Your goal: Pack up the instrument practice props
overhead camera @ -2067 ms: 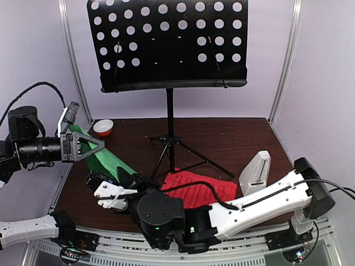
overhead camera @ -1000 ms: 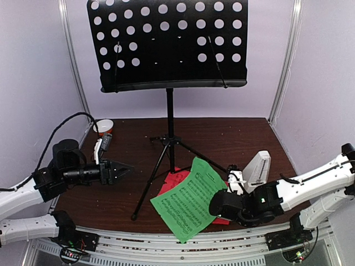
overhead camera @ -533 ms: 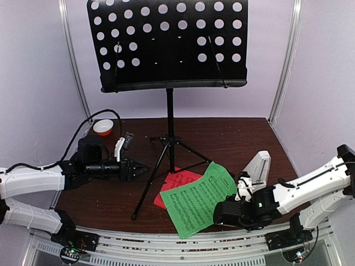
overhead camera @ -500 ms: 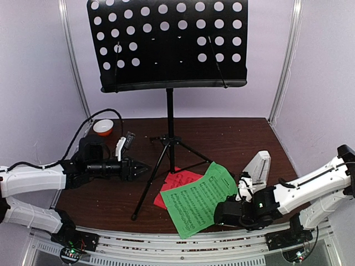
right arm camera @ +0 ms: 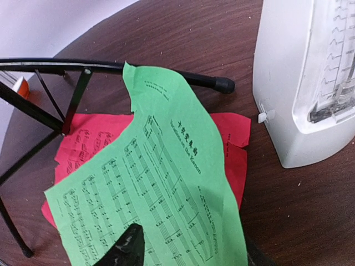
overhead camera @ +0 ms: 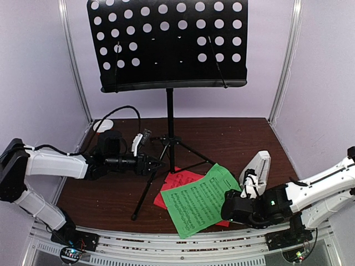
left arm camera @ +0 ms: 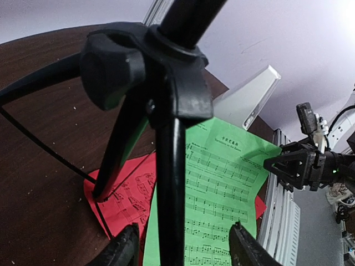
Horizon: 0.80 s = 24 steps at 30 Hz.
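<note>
Top external view: music stand (overhead camera: 170,111) is upright mid-table, tripod legs spread, perforated desk high at the far side. Red page (overhead camera: 178,179) is flat on the table (overhead camera: 238,138) by the stand's near-right leg. Green page (overhead camera: 199,200) overlaps it on top, prob. stacked so both sheets go as one pile. Metronome (overhead camera: 257,170) stands just right of the pages, cover on.

L arm reaches in low from the left, forearm approx level, left gripper (overhead camera: 156,164) at the tripod's near-left leg.
- Left wrist view: fingers (left arm camera: 126,250) are spread either side of that leg (left arm camera: 171,188) just below the hub.
- No contact seen, so it's open. Looks lined up to clamp, prob. to move the stand.

R arm lies low along the near edge, right gripper (overhead camera: 226,206) pointing left at the green page's right side.
- Right wrist view: jaws are apart w/ the sheet lying btwn them, not pinched.
- Can't tell if a tip touches the paper.
</note>
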Motion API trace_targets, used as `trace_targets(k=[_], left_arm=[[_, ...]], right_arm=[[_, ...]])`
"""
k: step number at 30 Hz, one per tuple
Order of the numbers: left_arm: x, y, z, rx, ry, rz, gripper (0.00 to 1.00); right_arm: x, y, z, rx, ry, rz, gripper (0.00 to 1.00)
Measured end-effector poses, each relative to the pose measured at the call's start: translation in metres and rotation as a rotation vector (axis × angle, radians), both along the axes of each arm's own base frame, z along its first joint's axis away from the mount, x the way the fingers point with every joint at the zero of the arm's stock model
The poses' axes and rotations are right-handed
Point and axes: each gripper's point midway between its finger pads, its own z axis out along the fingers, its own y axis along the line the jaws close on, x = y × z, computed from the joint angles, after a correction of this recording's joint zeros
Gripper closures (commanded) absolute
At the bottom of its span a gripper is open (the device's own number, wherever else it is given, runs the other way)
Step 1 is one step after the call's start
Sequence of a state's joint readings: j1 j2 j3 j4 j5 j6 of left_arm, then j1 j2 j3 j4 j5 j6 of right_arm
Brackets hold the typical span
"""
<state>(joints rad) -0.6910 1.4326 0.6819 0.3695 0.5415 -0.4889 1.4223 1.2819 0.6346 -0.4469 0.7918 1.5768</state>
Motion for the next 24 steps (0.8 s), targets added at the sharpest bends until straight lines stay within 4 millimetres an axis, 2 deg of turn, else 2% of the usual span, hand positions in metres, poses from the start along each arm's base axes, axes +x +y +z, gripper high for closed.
trace_targets(k=[4,8,12,20,24], left_arm=[[0.007,-0.006,-0.007,0.007,0.007,0.000,0.86],[0.011,-0.005,-0.006,0.018,-0.021,0.016,1.00],[0.008,0.004,-0.005,0.033,-0.041,0.061,1.00],[-0.006,0.060,-0.005,0.092,-0.073,0.259,1.00],[-0.004,0.073,-0.005,0.089,-0.061,0.336,1.00]], right_arm=[[0.001,0.002,0.013,0.046,-0.023,0.011,0.41],[0.002,0.004,0.019,0.058,-0.037,0.022,0.40],[0.003,0.005,0.020,0.048,-0.043,0.034,0.36],[0.005,0.010,0.026,0.039,-0.063,0.054,0.29],[0.006,0.015,0.030,0.049,-0.074,0.063,0.29]])
